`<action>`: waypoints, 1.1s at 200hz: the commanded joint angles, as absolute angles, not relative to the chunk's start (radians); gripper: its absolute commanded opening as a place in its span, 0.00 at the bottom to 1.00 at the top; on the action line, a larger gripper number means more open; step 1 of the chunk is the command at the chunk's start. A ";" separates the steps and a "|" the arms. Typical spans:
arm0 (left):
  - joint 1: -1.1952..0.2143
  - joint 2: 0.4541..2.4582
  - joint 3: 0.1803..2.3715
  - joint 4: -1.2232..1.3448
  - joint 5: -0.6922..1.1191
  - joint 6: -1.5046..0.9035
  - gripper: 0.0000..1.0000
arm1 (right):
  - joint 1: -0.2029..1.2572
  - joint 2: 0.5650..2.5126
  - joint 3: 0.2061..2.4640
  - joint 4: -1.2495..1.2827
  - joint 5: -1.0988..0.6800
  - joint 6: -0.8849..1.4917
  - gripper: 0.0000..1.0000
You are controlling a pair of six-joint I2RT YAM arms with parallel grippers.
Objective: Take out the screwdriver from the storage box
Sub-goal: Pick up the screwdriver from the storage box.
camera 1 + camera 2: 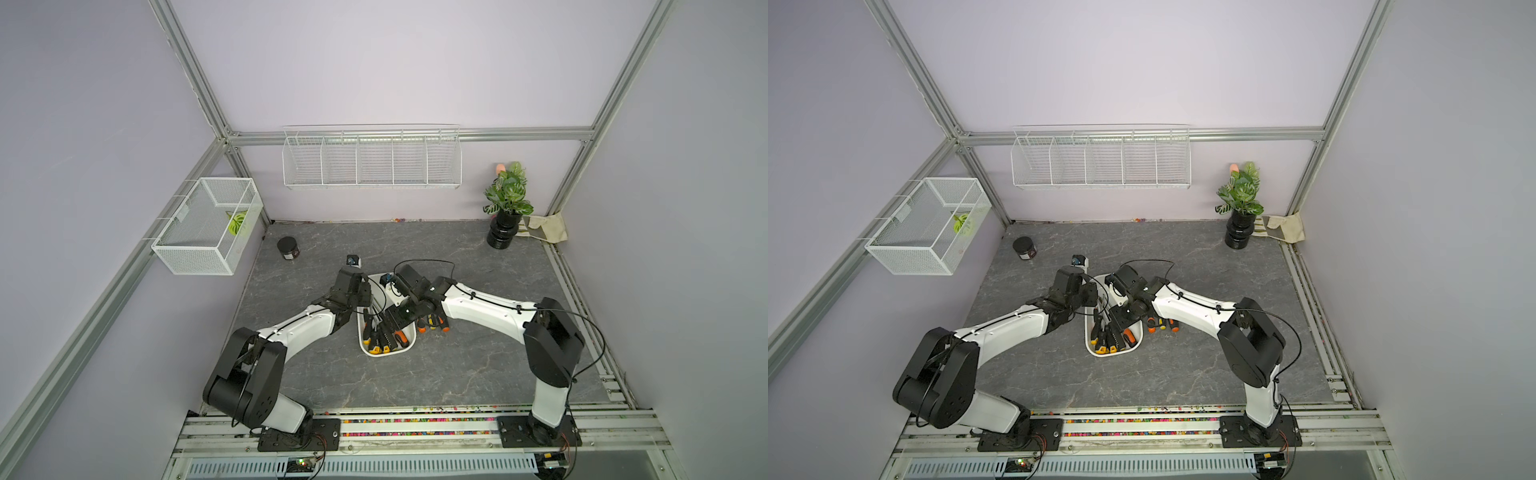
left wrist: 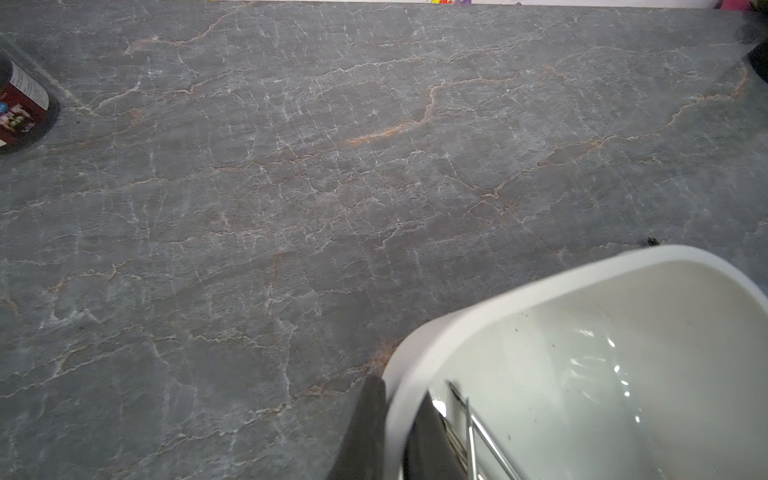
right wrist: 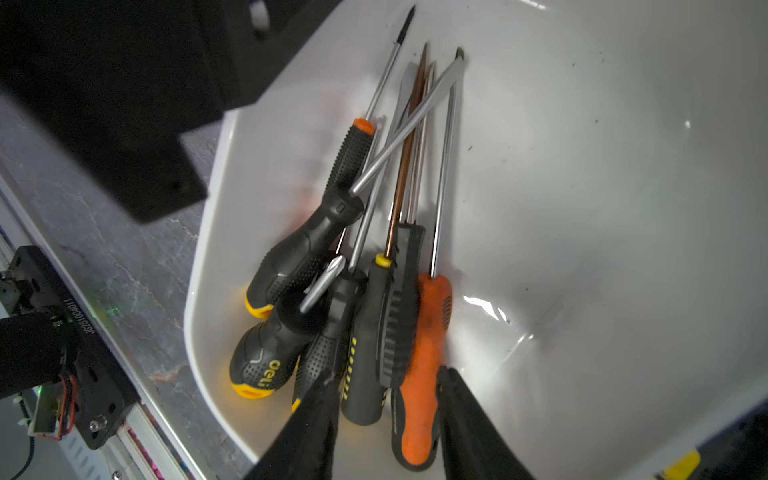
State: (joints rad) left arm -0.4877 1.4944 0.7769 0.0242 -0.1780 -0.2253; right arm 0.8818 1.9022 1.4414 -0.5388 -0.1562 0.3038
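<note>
Step now: right gripper (image 3: pixel 386 399) down inside storage box (image 3: pixel 582 174), fingers part open around orange-handled screwdriver (image 3: pixel 422 374) and black handles beside it; not squeezing yet; that screwdriver lies in pile at box's near end; next, I think: close on just orange handle, lift straight up; left gripper (image 2: pixel 395 432) shut, pinching box's rim, likely holding it steady; other screwdrivers (image 1: pixel 433 323) on table just beside box; crossed shafts could snag.
</note>
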 commanded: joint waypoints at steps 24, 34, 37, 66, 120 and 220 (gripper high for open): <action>-0.500 1.487 0.781 0.021 -0.179 -0.225 0.00 | 0.859 1.986 1.511 -0.543 -0.186 0.290 0.43; -0.499 1.486 0.782 0.020 -0.178 -0.225 0.00 | 0.853 2.001 1.522 -0.543 -0.194 0.290 0.43; -0.499 1.486 0.782 0.021 -0.179 -0.225 0.00 | 0.852 2.004 1.525 -0.543 -0.196 0.290 0.43; -0.499 1.486 0.779 0.021 -0.181 -0.225 0.00 | 0.844 2.033 1.540 -0.532 -0.211 0.293 0.42; -0.499 1.488 0.780 0.021 -0.182 -0.225 0.00 | 0.841 2.091 1.572 -0.530 -0.227 0.296 0.41; -0.499 1.494 0.788 0.018 -0.186 -0.224 0.00 | 0.838 2.175 1.660 -0.659 -0.171 0.267 0.34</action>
